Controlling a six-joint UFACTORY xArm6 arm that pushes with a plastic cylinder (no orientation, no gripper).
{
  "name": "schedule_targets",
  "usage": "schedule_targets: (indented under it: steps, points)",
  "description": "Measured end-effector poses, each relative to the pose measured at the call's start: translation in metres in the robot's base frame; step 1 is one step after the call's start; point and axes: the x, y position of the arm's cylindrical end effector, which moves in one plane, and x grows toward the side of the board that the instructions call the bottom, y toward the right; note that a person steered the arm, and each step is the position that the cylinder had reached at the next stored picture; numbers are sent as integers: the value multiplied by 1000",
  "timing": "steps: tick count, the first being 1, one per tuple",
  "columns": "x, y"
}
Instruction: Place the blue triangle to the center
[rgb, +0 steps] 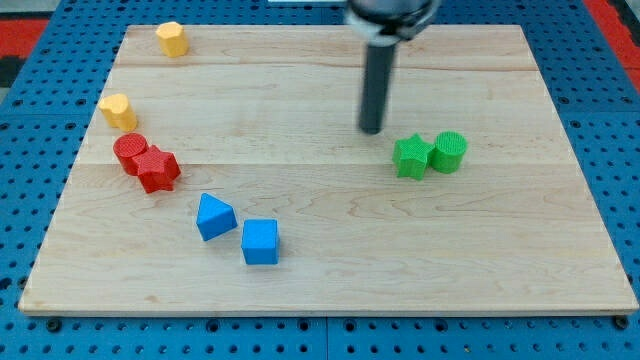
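Though fitted with no gripper (hence nothing to open, shut or clasp), ends in a plain dark rod, with my tip (372, 130) resting on bare wood of the counter (480, 260), a little toward the view's top and right of the middle. Touches no block there: nearest to the green star (411, 157) and green cylinder (449, 151), just to the view's lower right, yet apart from both. Stands well apart from the blue triangle (214, 217), found toward the view's lower left, short of the middle and nearer the bottom edge. Judged from this layout, no push begun yet. Calls, by that reckoning, for a swing round to the triangle's lower-left side, then a shove up and rightward into the open middle. Needs care with the blue cube (260, 242), just beside the triangle on its lower right (touching or not, cannot tell), and with the red cylinder (130, 150) and red star-like block (158, 169), pressed together further left. Can likely ignore the yellow block by the left edge (118, 111) and the yellow block near the top-left corner (171, 38), both well off any such path. As for the triangle itself: small bright-blue wedge, lighter triangular top face, darker sides below, flat on the wood, fully unobstructed.
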Motion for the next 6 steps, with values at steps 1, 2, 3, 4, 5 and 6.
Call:
schedule_targets:
  steps: [1,2,3,4,5,6]
  points:
    - [28,-127]
    - [79,-210]
    - [141,-211]
    - [165,-153]
    - [126,-133]
    - [77,-134]
